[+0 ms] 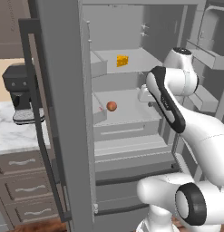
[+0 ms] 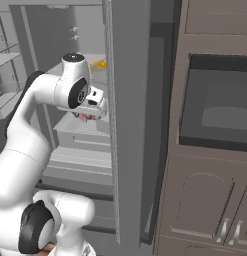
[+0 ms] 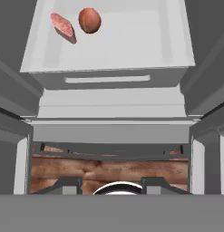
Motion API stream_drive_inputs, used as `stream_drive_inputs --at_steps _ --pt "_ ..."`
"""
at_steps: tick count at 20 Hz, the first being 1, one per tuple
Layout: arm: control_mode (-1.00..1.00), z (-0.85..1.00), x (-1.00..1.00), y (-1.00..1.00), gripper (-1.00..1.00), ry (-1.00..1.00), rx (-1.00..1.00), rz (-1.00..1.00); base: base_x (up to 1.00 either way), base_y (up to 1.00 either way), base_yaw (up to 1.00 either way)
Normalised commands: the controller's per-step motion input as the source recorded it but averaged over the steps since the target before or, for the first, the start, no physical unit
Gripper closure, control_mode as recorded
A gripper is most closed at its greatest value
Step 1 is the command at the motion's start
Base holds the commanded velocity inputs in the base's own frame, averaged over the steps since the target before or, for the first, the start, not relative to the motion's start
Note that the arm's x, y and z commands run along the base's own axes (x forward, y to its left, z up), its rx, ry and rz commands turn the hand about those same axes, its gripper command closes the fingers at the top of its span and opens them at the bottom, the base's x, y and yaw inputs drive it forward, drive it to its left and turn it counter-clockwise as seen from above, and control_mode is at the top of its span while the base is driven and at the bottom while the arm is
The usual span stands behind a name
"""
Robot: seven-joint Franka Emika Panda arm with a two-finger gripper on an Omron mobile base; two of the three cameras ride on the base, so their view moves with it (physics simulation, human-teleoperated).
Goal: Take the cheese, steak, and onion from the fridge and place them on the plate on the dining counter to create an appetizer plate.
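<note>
Arm reaching into open fridge [image 1: 131, 149]; claw [image 2: 87, 114] over the middle shelf, grip state not readable.

Hand view: steak [image 3: 63, 27] and onion [image 3: 90, 20] lie side by side at the shelf's far left corner, well ahead of the claw, nothing between the fingertips. Left base view: coffee machine [image 1: 20, 97] on the marble worktop [image 1: 13, 131] at left, then the fridge's door, then cheese [image 1: 122, 60] on the upper shelf and onion one shelf below; the forearm hides the claw. Right base view: the claw beside the door edge, built-in microwave [image 2: 215, 107] at right.
</note>
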Motion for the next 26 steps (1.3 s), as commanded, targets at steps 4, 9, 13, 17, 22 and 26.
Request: stream_drive_inputs --at_steps 4,9,13,17,22,26 --pt "-1.0 -0.12 0.0 0.08 -1.0 0.0 0.0 0.0 0.0 0.0 0.0" --pt "-1.0 -0.19 0.0 0.32 -1.0 0.0 0.0 0.0 0.0 0.0 0.0" --pt "-1.0 0.08 0.0 0.22 -1.0 -0.06 0.0 0.0 0.0 0.0 0.0" --pt "-1.0 0.06 0.02 0.43 -1.0 -0.12 0.0 0.0 0.0 0.0 0.0" --pt "-1.0 -0.13 0.13 0.38 -1.0 -0.02 0.0 0.03 0.0 0.0 0.0" --pt "-1.0 -0.24 0.13 0.12 -1.0 -0.01 0.0 0.07 0.0 0.0 0.0"
